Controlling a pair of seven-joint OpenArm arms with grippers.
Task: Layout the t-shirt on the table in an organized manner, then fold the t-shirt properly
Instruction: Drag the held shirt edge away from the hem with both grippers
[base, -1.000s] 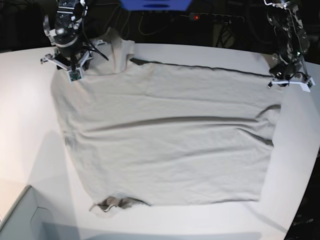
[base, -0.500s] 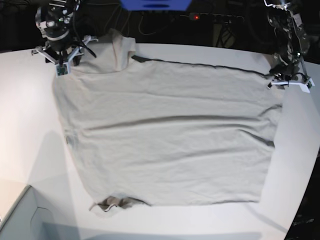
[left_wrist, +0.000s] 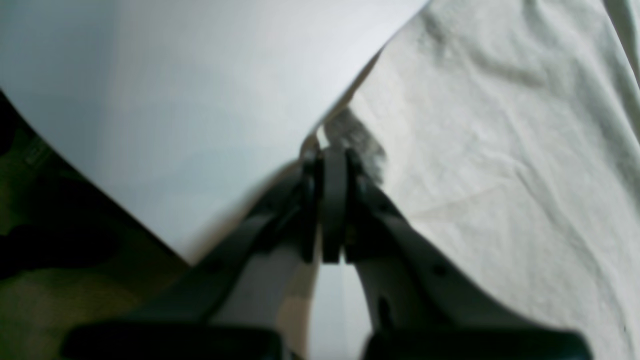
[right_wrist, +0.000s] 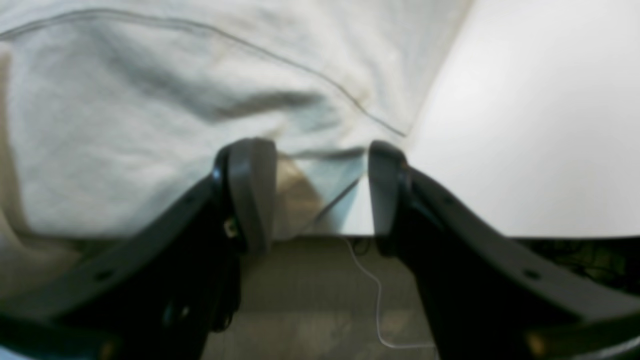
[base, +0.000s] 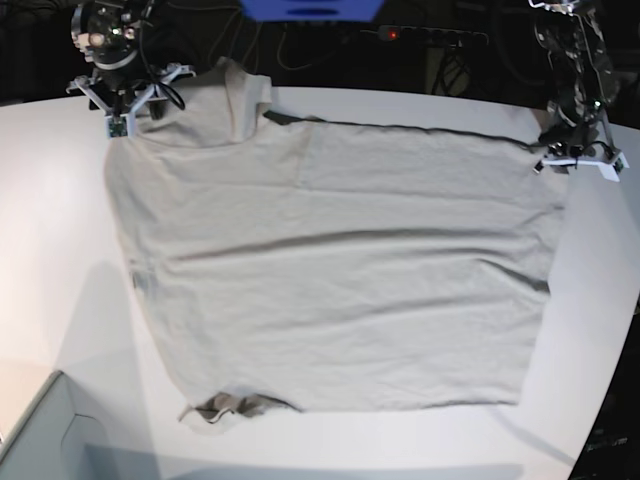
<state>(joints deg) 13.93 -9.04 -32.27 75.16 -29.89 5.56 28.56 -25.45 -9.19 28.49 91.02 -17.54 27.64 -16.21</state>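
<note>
The light grey-beige t-shirt (base: 330, 260) lies spread flat over the white table (base: 60, 250), collar at the front left and one sleeve at the back. At the shirt's back right corner my left gripper (base: 575, 158) is shut; the left wrist view shows its fingertips (left_wrist: 332, 150) pinching the t-shirt (left_wrist: 500, 150) edge beside bare table (left_wrist: 200, 100). At the back left corner my right gripper (base: 118, 115) stands open. In the right wrist view the right gripper (right_wrist: 317, 192) hangs with a fold of t-shirt (right_wrist: 125, 125) hem below the gap, at the table (right_wrist: 525, 125) edge.
A grey box corner (base: 40, 440) sits at the front left. Behind the table's curved back edge are a blue object (base: 310, 8), a power strip (base: 420, 35) and cables. Floor (right_wrist: 310, 300) shows beyond the edge.
My right gripper has drawn back toward the table's back left edge and opened wider. My left gripper has closed at the shirt's back right corner.
</note>
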